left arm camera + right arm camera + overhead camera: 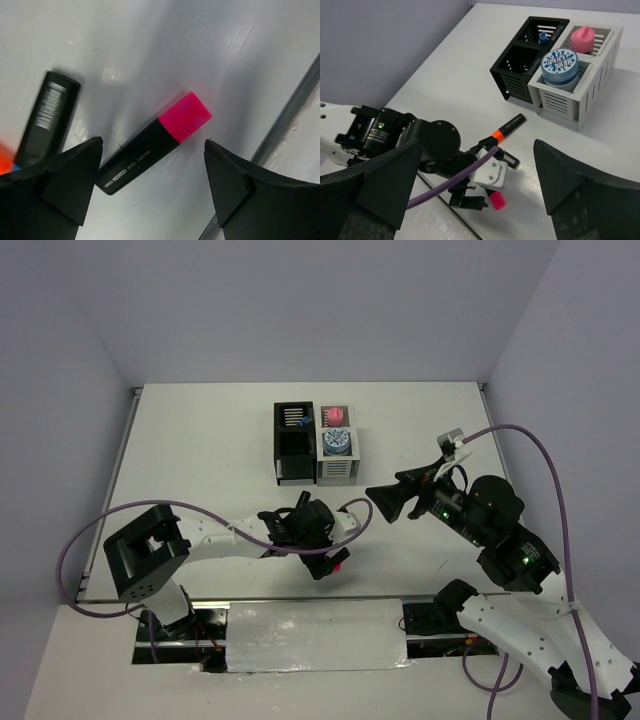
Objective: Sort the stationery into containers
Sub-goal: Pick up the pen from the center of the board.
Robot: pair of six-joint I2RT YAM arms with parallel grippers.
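Note:
A black highlighter with a pink end lies flat on the white table. My left gripper hangs open just above it, one finger on each side, not touching it. From above, the left gripper is near the table's front edge, with the pink end showing beside it. A second black highlighter lies to the left. An orange-banded highlighter lies beyond the left wrist. The black container and the white container stand side by side. My right gripper is open and empty in the air.
The white container holds a pink tube at the back and a blue roll in front. A blue cap shows in the black container's rear compartment. The metal strip of the table's front edge runs close beside the pink-ended highlighter.

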